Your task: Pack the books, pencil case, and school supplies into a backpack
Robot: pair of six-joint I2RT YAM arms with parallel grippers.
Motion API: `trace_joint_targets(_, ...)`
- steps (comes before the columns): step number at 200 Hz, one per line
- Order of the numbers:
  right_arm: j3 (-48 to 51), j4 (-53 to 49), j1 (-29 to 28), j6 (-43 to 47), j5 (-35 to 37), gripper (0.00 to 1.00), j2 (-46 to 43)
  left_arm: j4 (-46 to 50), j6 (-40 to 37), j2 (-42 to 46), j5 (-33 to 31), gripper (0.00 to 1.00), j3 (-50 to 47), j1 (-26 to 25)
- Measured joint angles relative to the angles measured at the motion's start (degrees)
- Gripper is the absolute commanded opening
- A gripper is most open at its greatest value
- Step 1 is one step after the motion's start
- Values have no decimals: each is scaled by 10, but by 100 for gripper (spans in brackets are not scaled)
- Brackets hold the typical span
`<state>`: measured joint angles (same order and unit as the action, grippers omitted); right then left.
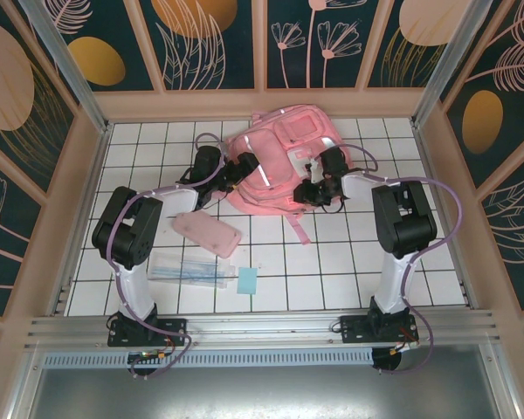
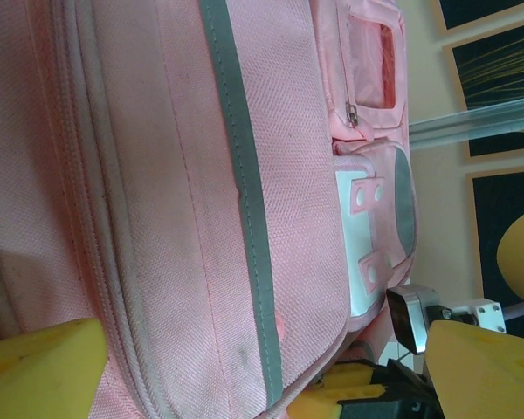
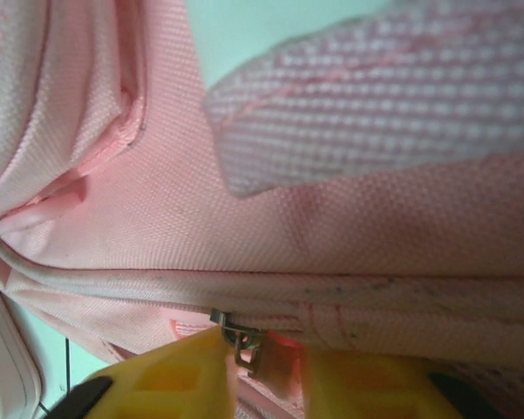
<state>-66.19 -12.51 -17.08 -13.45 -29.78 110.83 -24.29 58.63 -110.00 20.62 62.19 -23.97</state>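
The pink backpack lies at the back middle of the tiled table. My left gripper sits at its left side, jaws wide open, and the backpack's front panel with a grey reflective strip spans the space between the yellow fingers. My right gripper is at the backpack's lower right edge, its fingers shut on the zipper pull. The pale pink pencil case, a clear bluish packet of sticks and a light-blue pad lie on the tiles nearer the arms. The books are out of view.
A pink strap trails from the backpack toward the near side. Dark green patterned panels in peach frames close the table at the back and sides. Bare tiles lie in front of the right arm. The right gripper's yellow and black parts show low in the left wrist view.
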Motion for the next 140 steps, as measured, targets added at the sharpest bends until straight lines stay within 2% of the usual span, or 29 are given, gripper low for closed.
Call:
trace_joint_targets(23,6,6,5,-5,-16,0,-1,-5,0,0,0,94,-2,0)
trace_joint_targets(101,-9,-44,14,-3,-34,0,-35,-21,0,-7,0,93,-5,0)
trace_joint_targets(140,-12,-54,17,-16,-73,0,-38,-42,2,-11,0,93,-13,0)
